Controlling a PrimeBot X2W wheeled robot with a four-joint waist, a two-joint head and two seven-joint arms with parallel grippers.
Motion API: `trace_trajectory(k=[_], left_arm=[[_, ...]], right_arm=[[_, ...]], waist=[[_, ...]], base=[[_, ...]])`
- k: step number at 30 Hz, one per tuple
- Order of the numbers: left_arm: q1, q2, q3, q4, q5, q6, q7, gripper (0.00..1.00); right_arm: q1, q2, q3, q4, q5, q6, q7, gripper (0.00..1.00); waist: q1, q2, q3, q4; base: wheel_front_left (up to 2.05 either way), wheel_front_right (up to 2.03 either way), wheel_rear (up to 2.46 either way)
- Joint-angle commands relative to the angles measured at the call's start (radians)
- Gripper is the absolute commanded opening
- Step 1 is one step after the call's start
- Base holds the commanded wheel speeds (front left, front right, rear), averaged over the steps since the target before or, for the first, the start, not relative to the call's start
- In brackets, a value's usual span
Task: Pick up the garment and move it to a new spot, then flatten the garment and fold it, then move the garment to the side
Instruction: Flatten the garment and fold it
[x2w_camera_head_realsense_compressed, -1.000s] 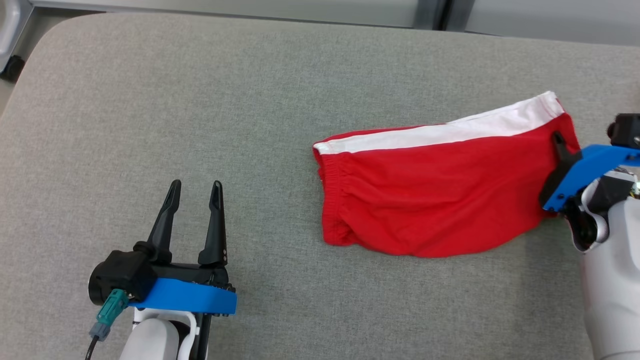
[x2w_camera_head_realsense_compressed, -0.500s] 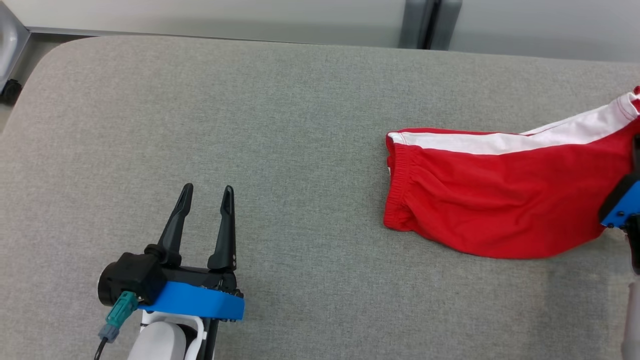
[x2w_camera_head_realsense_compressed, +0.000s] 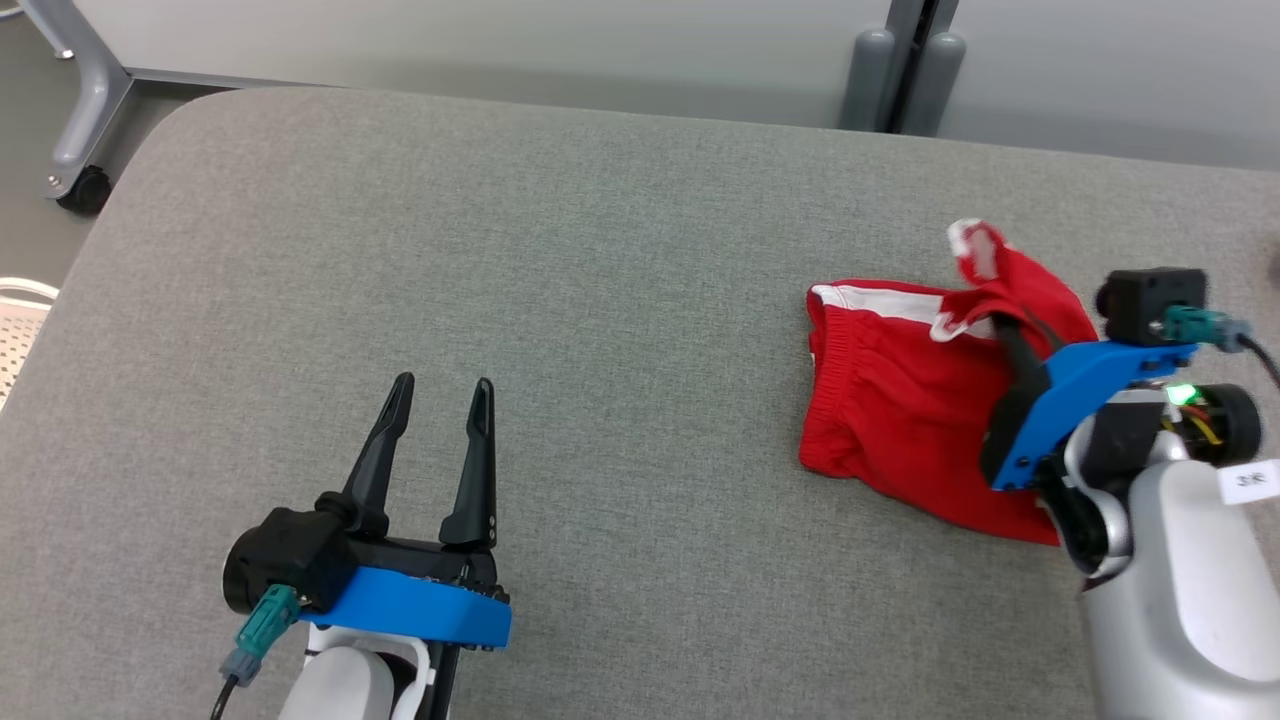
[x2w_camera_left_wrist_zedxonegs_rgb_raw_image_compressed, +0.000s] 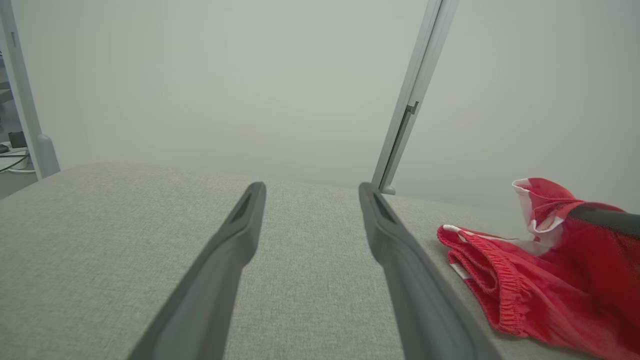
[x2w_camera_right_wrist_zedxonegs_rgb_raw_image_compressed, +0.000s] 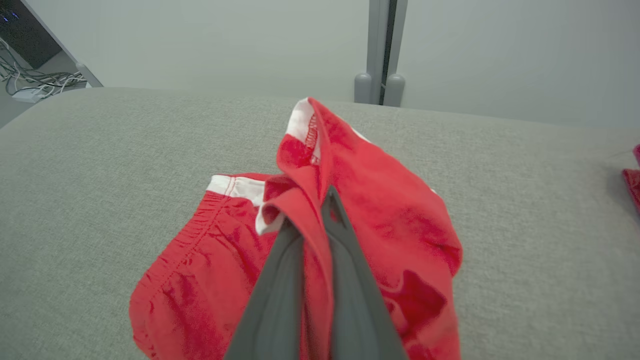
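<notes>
Red garment (x2w_camera_head_realsense_compressed: 900, 420) over right end effector (x2w_camera_right_wrist_zedxonegs_rgb_raw_image_compressed: 312, 215), one fingertip hidden

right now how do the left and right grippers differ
The left gripper has its fingers spread and empty; the right gripper has its fingers shut on the garment. The left gripper sits apart from the garment; the right gripper holds one edge up. Both have dark fingers and blue mounts.

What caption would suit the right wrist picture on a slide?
Right fingers pinch a fold of the red garment, one end raised, the rest bunched on the grey padded surface.
</notes>
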Motion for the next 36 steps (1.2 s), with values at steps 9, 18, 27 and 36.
trace_trajectory(k=[9, 18, 27, 36], left_arm=[[0.002, 0.002, -0.027, 0.000, -0.011, -0.002, -0.004, 1.00], [0.018, 0.001, -0.033, 0.009, -0.015, -0.002, -0.004, 1.00], [0.045, 0.015, -0.007, 0.004, -0.006, -0.002, -0.004, 1.00], [0.047, 0.014, -0.007, -0.015, 0.002, -0.002, -0.004, 1.00]], right_arm=[[-0.115, 0.000, 0.114, 0.196, 0.100, 0.000, -0.101, 0.00], [-0.151, 0.000, 0.184, 0.367, 0.161, 0.000, -0.141, 1.00], [-0.141, -0.002, 0.309, 0.259, 0.523, 0.000, -0.191, 1.00], [-0.012, -0.102, 0.014, 0.148, 0.106, 0.000, -0.132, 0.88]], waist=[[0.0001, -0.0001, 0.001, 0.037], [0.0001, -0.0001, -0.014, 0.052], [0.0001, -0.0001, -0.053, 0.003], [0.0001, -0.0001, -0.057, -0.030]], base=[[0.00, 0.00, 0.00], [0.00, 0.00, 0.00], [0.00, 0.00, 0.00], [0.00, 0.00, 0.00]])
